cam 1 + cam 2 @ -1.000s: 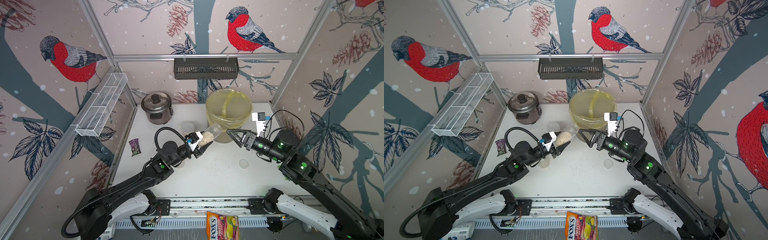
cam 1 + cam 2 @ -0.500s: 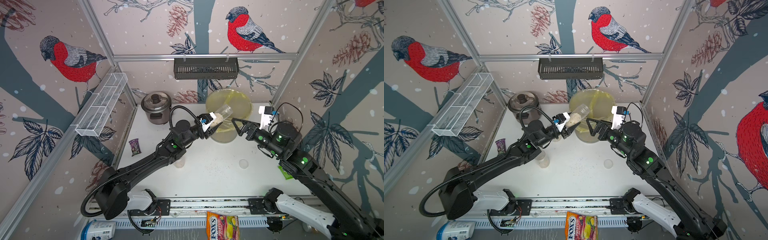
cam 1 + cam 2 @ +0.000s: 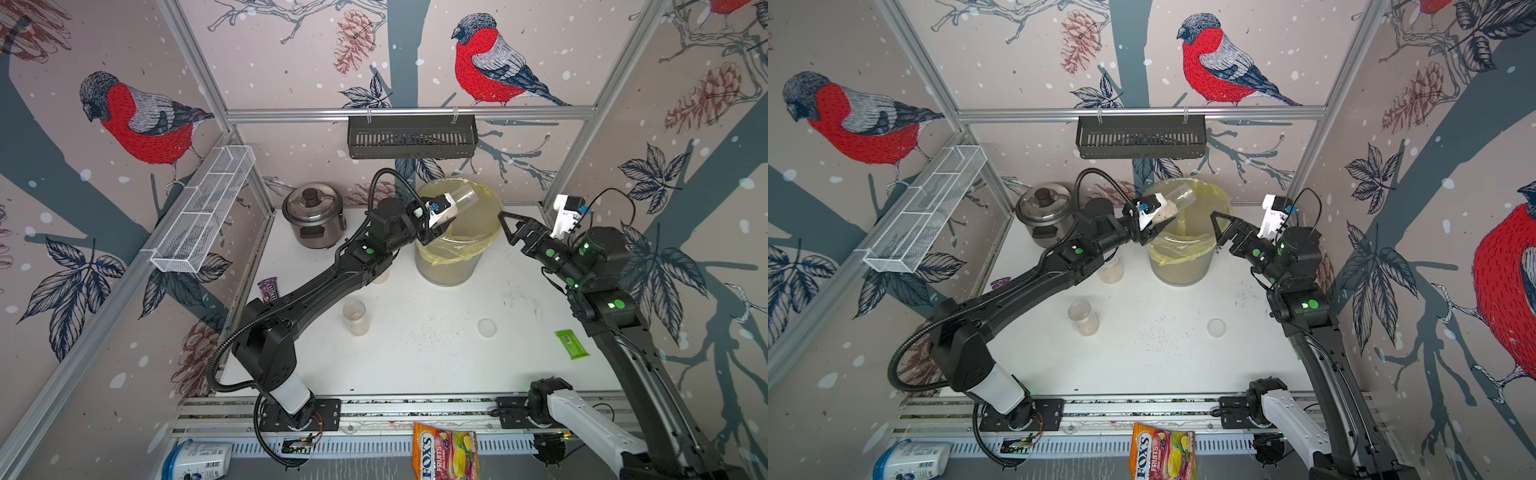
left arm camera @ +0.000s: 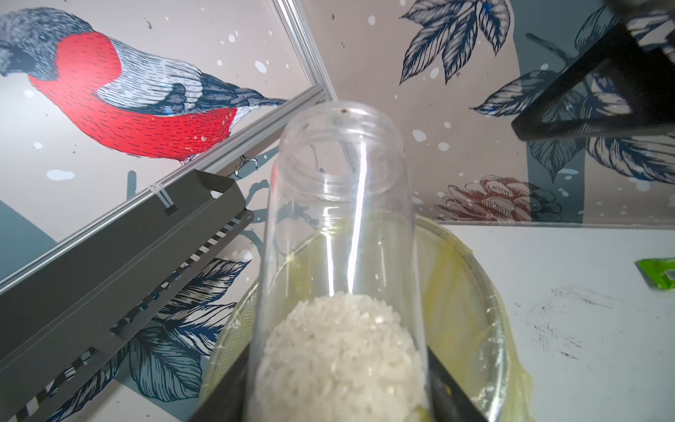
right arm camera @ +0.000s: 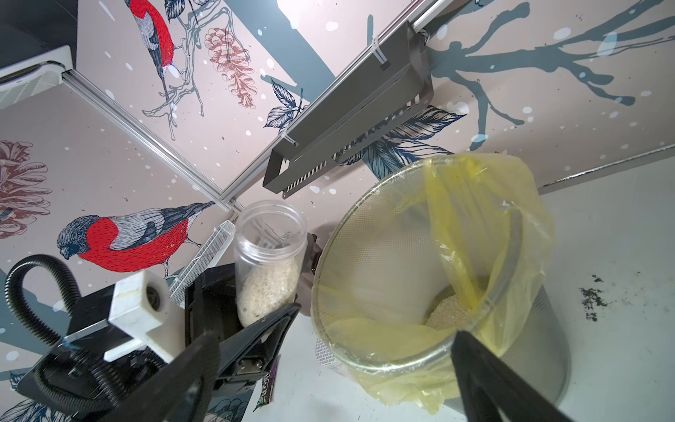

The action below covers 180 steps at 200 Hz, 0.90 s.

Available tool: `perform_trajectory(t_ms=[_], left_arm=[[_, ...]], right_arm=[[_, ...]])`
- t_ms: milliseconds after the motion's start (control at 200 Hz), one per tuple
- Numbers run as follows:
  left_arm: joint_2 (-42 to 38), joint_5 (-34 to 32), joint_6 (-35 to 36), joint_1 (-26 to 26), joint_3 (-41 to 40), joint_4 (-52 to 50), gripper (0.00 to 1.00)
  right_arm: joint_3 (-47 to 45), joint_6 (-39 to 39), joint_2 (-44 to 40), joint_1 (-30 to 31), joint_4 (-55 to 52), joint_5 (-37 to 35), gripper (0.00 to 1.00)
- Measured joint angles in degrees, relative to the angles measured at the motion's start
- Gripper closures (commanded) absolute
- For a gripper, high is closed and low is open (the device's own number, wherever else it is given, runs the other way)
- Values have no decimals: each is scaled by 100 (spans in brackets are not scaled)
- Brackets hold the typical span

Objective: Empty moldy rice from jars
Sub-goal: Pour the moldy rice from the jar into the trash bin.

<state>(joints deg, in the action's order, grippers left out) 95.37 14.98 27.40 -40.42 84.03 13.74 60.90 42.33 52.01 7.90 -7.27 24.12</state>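
The left tool (image 3: 444, 214) is clamped on the base end of a narrow, clear plastic jar (image 3: 462, 198), with its black fingers (image 4: 451, 396) pressed against the jar's round sides. The left arm reaches in a long line from the front rail toward the back of the desk (image 3: 415, 361), its wrist above the near-left rim of the bin (image 3: 451, 268). The jar has no lid and slants upward, its threaded mouth over the bin's opening. The rice (image 4: 339, 347), a pale off-white grainy mass, sits packed at the gripped end. The round bin has a fine mesh wall and a crinkled yellow bag (image 5: 485, 219) as liner, and a little rice lies at its bottom. The right tool (image 3: 507, 228) is spread wide and holds nothing, hovering just beside the bin's right rim on a bent arm. An upright jar (image 3: 355, 318) with a thin layer of rice stands on the white desk. A third jar (image 3: 1111, 270) is partly hidden behind the left forearm. A round clear lid (image 3: 487, 327) lies flat.
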Motion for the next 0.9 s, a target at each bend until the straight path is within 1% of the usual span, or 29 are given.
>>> perform_trajectory(t_ms=[75, 205, 435, 705, 795, 900], left_arm=[[260, 4, 118, 28, 317, -251, 100], [560, 0, 254, 61, 739, -562, 100], [704, 4, 293, 57, 944, -667, 100], [791, 26, 306, 59, 1113, -761, 100], [863, 42, 358, 68, 1270, -866, 100], [1029, 15, 511, 81, 1596, -1106, 100]], right_arm=[[0, -2, 144, -166, 127, 297, 0], [55, -15, 437, -260, 243, 741, 0], [214, 146, 1139, -262, 686, 1169, 0], [597, 450, 1851, 76, 1062, 1174, 1], [597, 566, 1928, 157, 1073, 1106, 0], [608, 564, 1871, 170, 1054, 868, 0]])
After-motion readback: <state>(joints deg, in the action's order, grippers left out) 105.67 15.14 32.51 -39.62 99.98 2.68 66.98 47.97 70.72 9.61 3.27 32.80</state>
